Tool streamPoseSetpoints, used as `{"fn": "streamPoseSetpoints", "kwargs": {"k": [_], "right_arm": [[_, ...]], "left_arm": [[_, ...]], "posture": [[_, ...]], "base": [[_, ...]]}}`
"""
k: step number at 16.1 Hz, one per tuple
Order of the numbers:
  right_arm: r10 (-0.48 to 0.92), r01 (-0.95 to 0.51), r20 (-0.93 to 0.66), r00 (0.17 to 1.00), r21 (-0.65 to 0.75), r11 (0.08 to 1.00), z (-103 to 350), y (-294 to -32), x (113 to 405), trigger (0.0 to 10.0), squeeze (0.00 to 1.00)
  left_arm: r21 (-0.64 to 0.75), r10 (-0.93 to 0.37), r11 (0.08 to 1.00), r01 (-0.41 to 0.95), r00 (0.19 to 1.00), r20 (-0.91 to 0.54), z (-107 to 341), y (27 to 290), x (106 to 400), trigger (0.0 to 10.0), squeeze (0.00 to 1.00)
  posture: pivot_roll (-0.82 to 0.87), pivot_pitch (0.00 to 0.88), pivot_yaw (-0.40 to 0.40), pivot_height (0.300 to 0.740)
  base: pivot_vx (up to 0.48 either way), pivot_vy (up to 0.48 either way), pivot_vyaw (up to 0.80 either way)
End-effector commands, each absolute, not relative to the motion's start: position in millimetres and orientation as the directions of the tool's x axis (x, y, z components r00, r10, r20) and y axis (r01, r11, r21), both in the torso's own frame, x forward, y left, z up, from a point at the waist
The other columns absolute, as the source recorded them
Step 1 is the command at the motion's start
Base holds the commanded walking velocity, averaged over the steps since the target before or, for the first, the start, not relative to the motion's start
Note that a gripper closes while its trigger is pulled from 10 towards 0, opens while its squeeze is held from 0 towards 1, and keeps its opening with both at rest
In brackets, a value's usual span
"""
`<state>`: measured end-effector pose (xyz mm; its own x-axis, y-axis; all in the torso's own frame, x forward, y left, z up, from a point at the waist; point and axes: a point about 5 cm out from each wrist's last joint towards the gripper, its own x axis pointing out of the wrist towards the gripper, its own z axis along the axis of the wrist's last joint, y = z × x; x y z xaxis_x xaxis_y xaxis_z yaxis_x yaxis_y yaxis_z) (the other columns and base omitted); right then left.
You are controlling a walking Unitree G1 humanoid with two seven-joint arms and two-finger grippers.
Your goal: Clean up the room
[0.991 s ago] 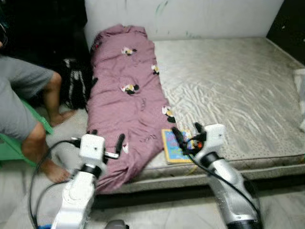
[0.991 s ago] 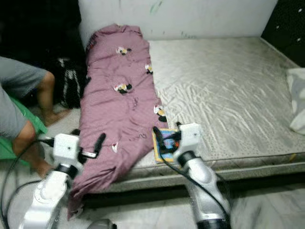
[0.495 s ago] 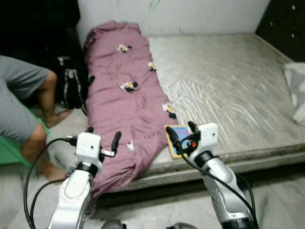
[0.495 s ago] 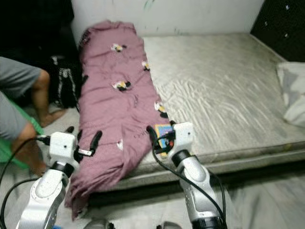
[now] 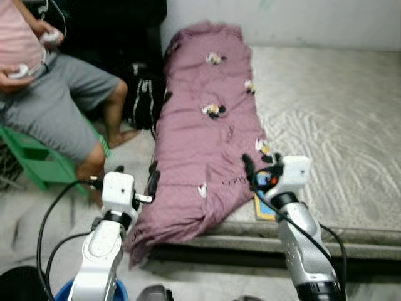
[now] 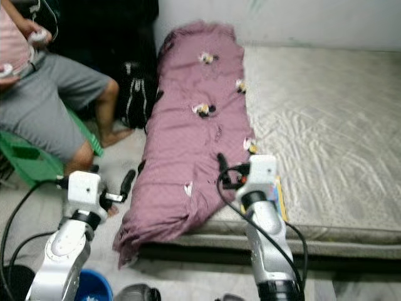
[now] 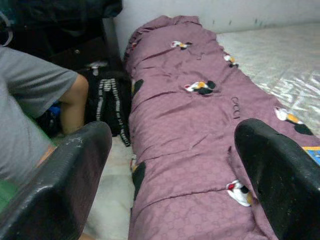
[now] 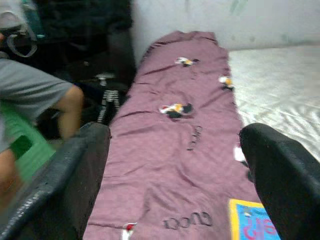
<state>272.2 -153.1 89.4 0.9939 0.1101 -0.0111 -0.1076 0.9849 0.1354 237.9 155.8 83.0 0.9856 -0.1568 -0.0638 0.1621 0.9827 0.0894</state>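
Purple blanket (image 5: 210, 135) lies along bed (image 5: 338, 125) edge, corner hanging to floor. I hold left claw (image 5: 133, 180) and right claw (image 5: 262, 164) spread, empty, raised before it, ready for grab, I judge.

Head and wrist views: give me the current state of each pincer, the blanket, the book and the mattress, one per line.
Left pincer: open, holding nothing, raised near the blanket's hanging edge.
Right pincer: open, holding nothing, above the book.
Purple blanket: folded lengthwise, near corner hanging off the bed.
Picture book: lying flat, closed, beside the blanket.
Mattress: bare, wrinkled cover.
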Motion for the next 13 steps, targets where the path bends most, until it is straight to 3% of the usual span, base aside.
{"fn": "streamPoseSetpoints", "kwargs": {"k": [1,6,10,13], "right_arm": [[0.068,-0.065,-0.016,0.998,0.134,0.989,88.5,-156.4,272.2,10.0,0.0],[0.041,-0.039,-0.014,0.999,0.147,0.988,87.1,-150.4,270.7,10.0,0.0],[0.014,-0.013,-0.008,1.0,0.132,0.991,87.6,-163.2,262.4,10.0,0.0],[0.023,-0.024,0.046,0.999,0.007,1.0,99.5,-180.4,258.3,10.0,0.0]], "left_arm": [[0.083,-0.177,0.98,0.18,0.983,-0.042,88.1,154.6,242.3,10.0,0.0],[0.089,-0.19,0.977,0.192,0.981,-0.04,88.8,158.4,244.6,10.0,0.0],[0.07,-0.15,0.986,0.154,0.987,-0.056,82.4,164.1,238.5,10.0,0.0],[0.174,-0.197,0.963,0.205,0.978,-0.063,82.8,179.7,237.8,10.0,0.0]], "posture": [[-0.03,0.0,0.011,0.74],[-0.03,0.0,0.032,0.74],[-0.04,0.0,0.023,0.74],[-0.03,0.0,0.014,0.74]], "base": [[0.0,0.0,0.0],[0.0,0.0,-0.22],[0.0,0.0,0.0],[0.0,0.0,0.0]]}}
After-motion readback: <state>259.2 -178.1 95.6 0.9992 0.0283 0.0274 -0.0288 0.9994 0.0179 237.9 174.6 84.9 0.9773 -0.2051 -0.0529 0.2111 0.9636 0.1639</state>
